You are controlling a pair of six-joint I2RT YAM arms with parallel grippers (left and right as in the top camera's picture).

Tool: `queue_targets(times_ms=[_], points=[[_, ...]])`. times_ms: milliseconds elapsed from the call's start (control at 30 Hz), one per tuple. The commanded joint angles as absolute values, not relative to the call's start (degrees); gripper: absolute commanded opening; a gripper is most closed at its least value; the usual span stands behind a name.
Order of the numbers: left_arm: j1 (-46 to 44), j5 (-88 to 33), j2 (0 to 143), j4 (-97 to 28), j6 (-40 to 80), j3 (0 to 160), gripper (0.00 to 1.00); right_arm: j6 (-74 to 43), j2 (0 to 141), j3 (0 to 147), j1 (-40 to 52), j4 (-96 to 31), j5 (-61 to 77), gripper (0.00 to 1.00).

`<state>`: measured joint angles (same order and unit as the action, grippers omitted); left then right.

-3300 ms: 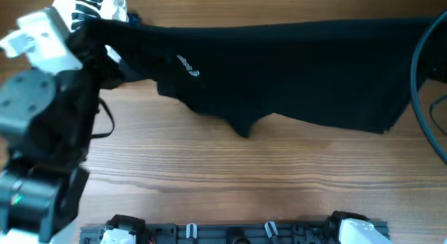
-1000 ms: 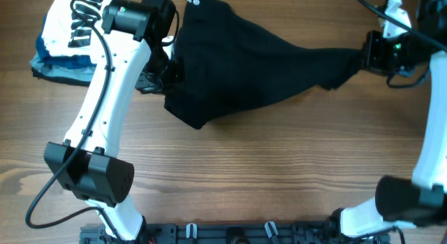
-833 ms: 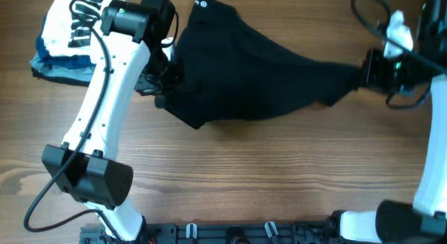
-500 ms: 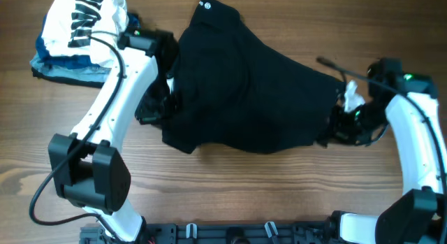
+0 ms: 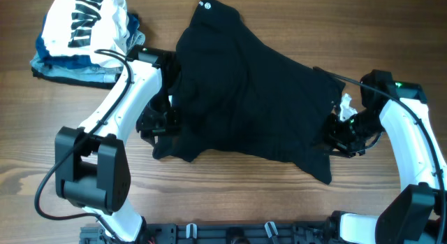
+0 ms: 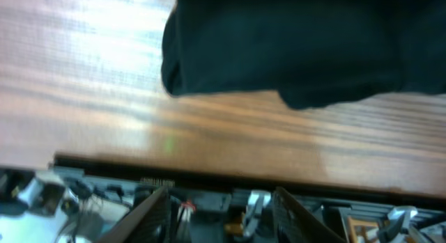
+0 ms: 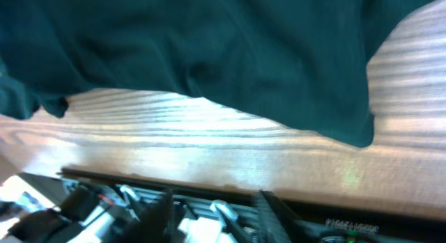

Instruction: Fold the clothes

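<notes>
Shirt: black T-shirt (image 5: 244,83) lies spread on the middle of the tabletop (image 5: 230,195) with the neck label (image 5: 204,3) at the far end. Not folded yet, and the near hem is crooked.
Left pincer (image 6: 221,193): fingers apart with nothing between them, moving above the shirt's left edge.
Right pincer (image 7: 215,194): same deal, apart and empty, above the right edge.
Risk, skewed fold: the outline looks lopsided, so I reckon folding from here bakes that in.
Risk, bad pinch: soft fabric, so a grab could catch only one layer or slip out.
Risk, snag: white printed garment (image 5: 87,24) and denim (image 5: 63,69) sit near the left arm, and a wide sweep could drag them.
</notes>
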<state>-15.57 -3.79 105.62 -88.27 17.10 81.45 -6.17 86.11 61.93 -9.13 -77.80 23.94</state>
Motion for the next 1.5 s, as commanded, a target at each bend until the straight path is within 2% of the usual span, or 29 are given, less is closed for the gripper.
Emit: queue_targets(times_ms=[0,33,100,233,333,567,733,800,867,933,1300,1467], points=[[-15.14,-3.16,105.01,-83.37,17.02,81.25,0.58,-9.04,85.01,65.84,-8.86,-74.26,19.79,0.54],[-15.16,-3.16,104.99,-80.66,16.99,81.25,0.62,-9.43,85.01,67.51,-8.86,-71.64,16.84,0.61],[-15.16,-3.16,104.99,-74.94,16.99,81.25,0.72,-12.67,85.01,68.71,-8.86,-63.37,9.80,0.68],[-15.16,-3.16,104.99,-65.49,16.99,81.25,0.80,-15.94,87.05,68.66,-8.86,-50.00,3.38,0.70],[-15.16,-3.16,104.99,-60.05,17.02,81.25,0.82,-17.91,92.23,68.66,-8.91,-41.19,2.72,0.68],[-15.16,-3.16,105.01,-57.28,16.99,81.25,0.84,-19.75,104.18,68.66,-8.95,-30.30,2.70,0.54],[-15.16,-3.16,105.01,-57.84,17.02,81.25,0.84,-20.93,108.40,68.66,-8.95,-26.79,0.25,0.50],[-15.16,-3.16,105.01,-57.82,17.02,81.25,0.83,-20.97,109.58,68.66,-8.95,-25.41,-0.08,0.38],[-15.16,-3.16,105.01,-57.82,17.02,81.25,0.84,-21.06,111.22,68.66,-8.93,-24.86,1.41,0.19],[-15.16,-3.16,105.01,-57.84,17.02,81.25,0.84,-21.32,111.68,68.62,-8.67,-24.75,3.95,0.06],[-15.16,-3.14,105.01,-57.74,16.99,81.25,0.86,-23.27,118.72,68.51,-7.88,-22.85,2.50,0.04],[-15.16,-3.11,105.01,-55.83,16.99,81.25,0.85,-24.05,122.63,68.53,-8.12,-14.39,-1.21,0.04]])
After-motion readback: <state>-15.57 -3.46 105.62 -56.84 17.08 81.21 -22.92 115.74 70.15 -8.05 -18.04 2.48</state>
